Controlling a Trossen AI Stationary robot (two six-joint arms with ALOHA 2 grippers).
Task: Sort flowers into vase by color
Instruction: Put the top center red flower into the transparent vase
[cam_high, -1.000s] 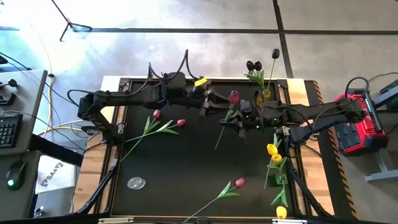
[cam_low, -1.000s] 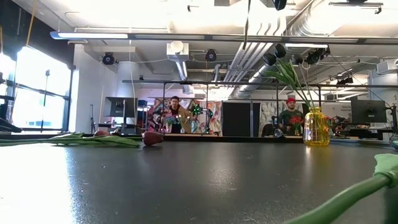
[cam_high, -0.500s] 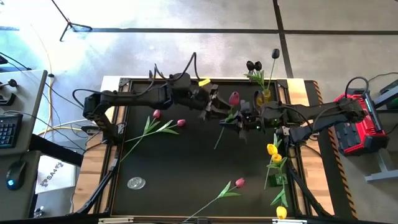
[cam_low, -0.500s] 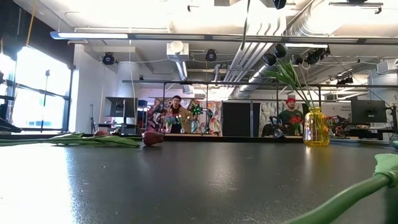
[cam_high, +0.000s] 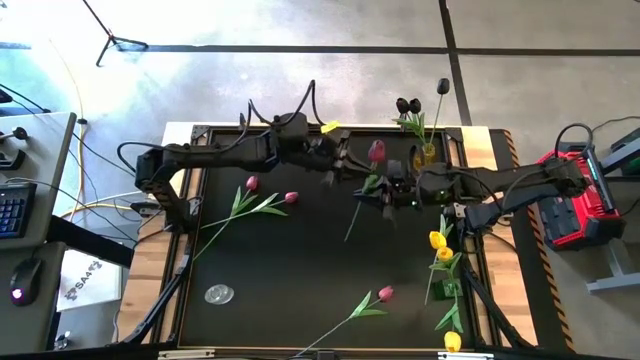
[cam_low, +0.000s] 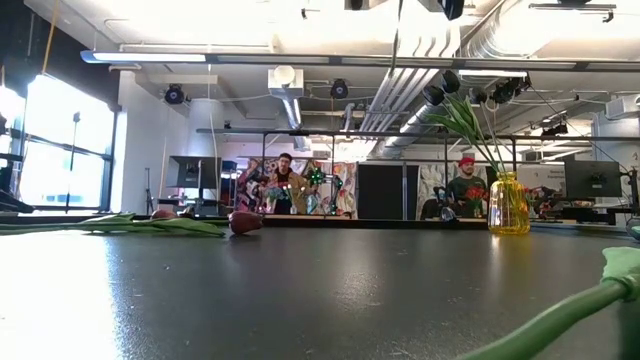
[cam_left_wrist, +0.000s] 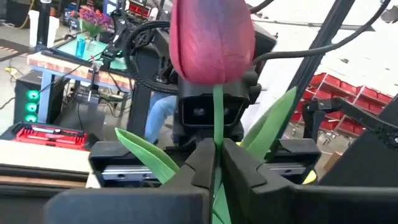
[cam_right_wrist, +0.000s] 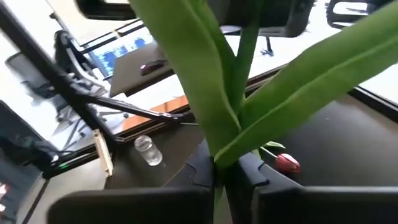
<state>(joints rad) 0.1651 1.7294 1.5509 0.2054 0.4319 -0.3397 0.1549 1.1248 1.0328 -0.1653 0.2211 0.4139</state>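
A pink tulip (cam_high: 376, 153) with a long green stem (cam_high: 355, 215) is held clear of the black table between both arms. My left gripper (cam_high: 345, 166) reaches in from the table's left and is shut on the stem right under the head (cam_left_wrist: 211, 40). My right gripper (cam_high: 377, 193) comes from the right and is shut lower down, among the leaves (cam_right_wrist: 186, 68). A yellow vase (cam_high: 428, 153) at the far right holds dark purple tulips (cam_high: 405, 104); it also shows in the low view (cam_low: 508, 205). My left gripper pinches the thin stem just below the tulip's head (cam_left_wrist: 216, 121) between its two fingers (cam_left_wrist: 202, 165). It comes roughly level from the table's left, fingers across the stem. The head stands above the fingers, clear of the table. My right gripper pinches the stem where the leaves branch off (cam_right_wrist: 222, 158) between its two fingers (cam_right_wrist: 249, 171). It comes from the table's right, across the stem. The leaves spread out beyond the fingers, and the tulip is off the table.
Two pink tulips (cam_high: 265, 200) lie left of centre and another (cam_high: 385, 294) lies near the front. Yellow tulips (cam_high: 440, 245) lie at the right edge, one more (cam_high: 452, 341) at the front right. A clear glass (cam_high: 219, 294) sits front left. People show in the room beyond.
My left gripper has moved a little toward the table's right, up to the tulip, and has shut on the stem below the head. The right gripper and the tulip have stayed in place.
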